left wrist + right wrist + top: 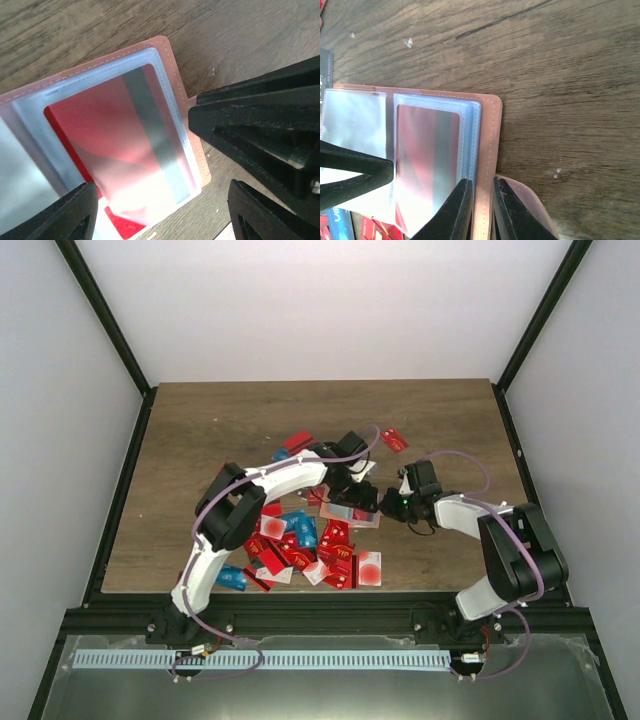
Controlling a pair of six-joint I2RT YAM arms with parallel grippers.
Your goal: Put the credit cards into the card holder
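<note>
Tan leather card holder (pixel 352 512) lies open on the table (pixel 200 440), 1 red card (pixel 110 140) inside its clear sleeve (pixel 170 100). Its stitched edge is right by the right claw (pixel 482 181), its fingers slightly apart; the left claw (pixel 160 200) hangs above, fingers apart. Loose credit cards (pixel 300 540) lie heaped just beside.

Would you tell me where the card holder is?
Top view: the card holder lies open mid-table, right of the credit cards, the right hand at its edge.
</note>
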